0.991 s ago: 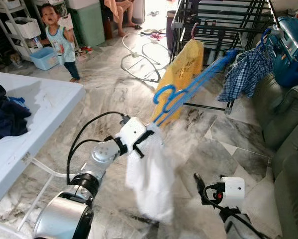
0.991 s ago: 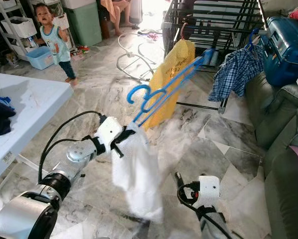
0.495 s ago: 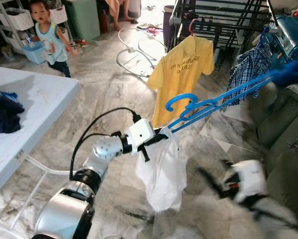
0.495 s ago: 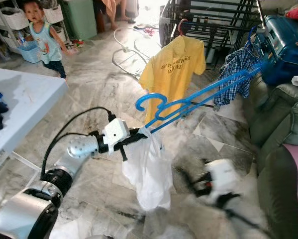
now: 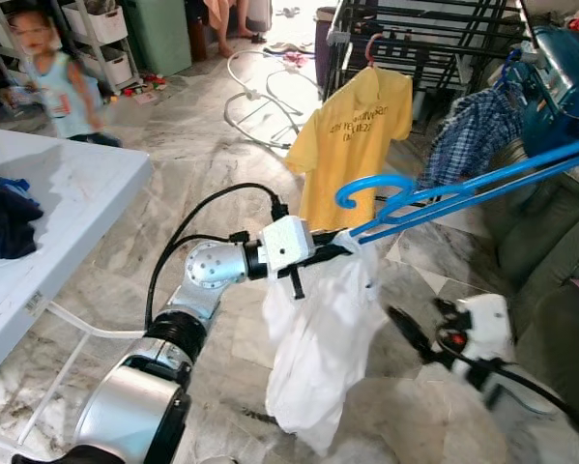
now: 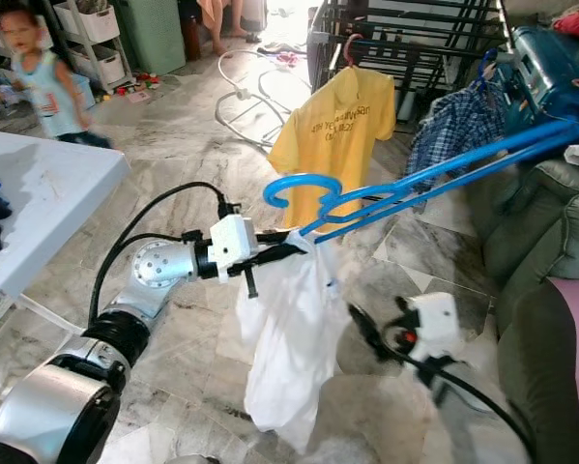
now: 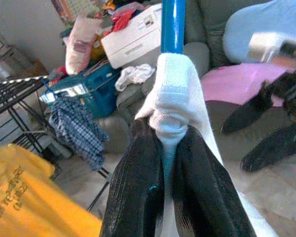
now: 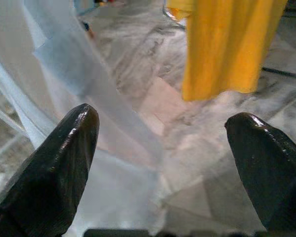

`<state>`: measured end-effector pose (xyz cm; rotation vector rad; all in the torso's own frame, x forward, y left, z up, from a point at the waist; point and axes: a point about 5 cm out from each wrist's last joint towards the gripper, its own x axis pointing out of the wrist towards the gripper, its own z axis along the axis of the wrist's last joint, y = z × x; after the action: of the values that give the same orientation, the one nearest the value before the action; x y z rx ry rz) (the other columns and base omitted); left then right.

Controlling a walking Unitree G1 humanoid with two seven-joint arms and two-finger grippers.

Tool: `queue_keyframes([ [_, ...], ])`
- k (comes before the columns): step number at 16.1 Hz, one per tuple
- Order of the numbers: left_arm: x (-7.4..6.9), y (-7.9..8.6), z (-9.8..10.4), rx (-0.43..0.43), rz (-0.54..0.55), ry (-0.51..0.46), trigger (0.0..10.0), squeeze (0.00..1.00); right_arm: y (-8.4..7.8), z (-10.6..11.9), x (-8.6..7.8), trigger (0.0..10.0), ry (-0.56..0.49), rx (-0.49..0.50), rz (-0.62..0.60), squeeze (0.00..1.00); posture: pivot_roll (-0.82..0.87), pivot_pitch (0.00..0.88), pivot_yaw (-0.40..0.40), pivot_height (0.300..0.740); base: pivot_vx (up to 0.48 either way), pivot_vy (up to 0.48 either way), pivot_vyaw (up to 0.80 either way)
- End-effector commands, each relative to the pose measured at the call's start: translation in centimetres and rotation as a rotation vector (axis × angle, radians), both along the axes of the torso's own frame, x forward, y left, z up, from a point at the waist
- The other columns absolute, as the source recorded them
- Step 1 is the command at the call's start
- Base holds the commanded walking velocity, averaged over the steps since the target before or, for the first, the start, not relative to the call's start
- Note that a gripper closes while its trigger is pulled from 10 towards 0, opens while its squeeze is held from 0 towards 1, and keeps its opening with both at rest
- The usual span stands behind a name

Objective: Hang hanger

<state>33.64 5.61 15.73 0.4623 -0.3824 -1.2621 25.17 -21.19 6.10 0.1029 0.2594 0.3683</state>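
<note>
left tool point(image 7: 162, 163) – clamps blue hanger point(image 5: 463, 188) with white garment point(image 5: 318, 338) | right tool point(image 8: 162, 163) – spread wide, empty

bright daylight from behind; right arm motion-blurred.

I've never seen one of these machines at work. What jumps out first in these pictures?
The long blue hanger stretching across the middle of the room, a white garment drooping from it, pinched in the robot's left hand. Behind it, a yellow T-shirt hangs on a black drying rack. The right hand waits open, lower and to the right.
</note>
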Motion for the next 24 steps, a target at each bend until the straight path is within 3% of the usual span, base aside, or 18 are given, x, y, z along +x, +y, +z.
queue_keyframes([
  [1, 0.0, -0.2, 1.2, -0.023, -0.023, -0.058, 0.0, 0.0, 0.1, -0.3, 0.0, 10.0, 0.019, 0.016, 0.001, 0.0, 0.07, 0.069, -0.02, 0.74, 0.0, 0.0, 0.0],
  [4, -0.5, -0.6, 1.1, -0.042, -0.061, -0.058, 0.0, 0.0, 0.9, -1.3, 0.3, 10.0, 0.066, 0.051, 0.016, 0.0, 0.07, 0.073, -0.027, 0.74, 0.0, 0.0, 0.0],
  [11, -1.1, -1.5, 3.3, -0.152, -0.122, -0.078, 0.0, 0.0, 1.0, -4.4, 0.2, 10.0, 0.202, 0.117, -0.045, 0.0, 0.09, 0.079, -0.035, 0.74, 0.0, 0.0, 0.0],
  [12, -1.2, -1.5, 3.7, -0.167, -0.136, -0.085, 0.0, 0.0, 0.7, -4.9, 0.1, 0.0, 0.221, 0.135, -0.089, 0.0, 0.09, 0.084, -0.032, 0.74, 0.0, 0.0, 0.0],
  [17, -1.0, -1.0, 4.2, -0.168, -0.119, -0.085, 0.0, 0.0, -1.2, -6.8, -1.5, 0.0, 0.277, 0.135, -0.245, 0.0, 0.09, 0.09, -0.032, 0.74, 0.0, 0.0, 0.0],
  [20, -0.6, -0.3, 3.6, -0.141, -0.074, -0.072, 0.0, 0.0, -6.3, -7.6, -4.7, 0.0, 0.286, 0.102, -0.541, 0.0, 0.08, 0.09, -0.033, 0.74, 0.0, 0.0, 0.0],
  [21, -0.6, -0.1, 3.1, -0.131, -0.063, -0.066, 0.0, 0.0, -8.6, -7.4, -6.0, 0.0, 0.27, 0.082, -0.657, 0.0, 0.08, 0.091, -0.032, 0.74, 0.0, 0.0, 0.0],
  [24, -0.7, 0.0, 1.9, -0.106, -0.043, -0.037, 0.0, 0.0, -13.5, -5.3, -8.2, 0.0, 0.181, 0.024, -0.857, 0.0, 0.05, 0.085, -0.026, 0.74, 0.0, 0.0, 0.0],
])
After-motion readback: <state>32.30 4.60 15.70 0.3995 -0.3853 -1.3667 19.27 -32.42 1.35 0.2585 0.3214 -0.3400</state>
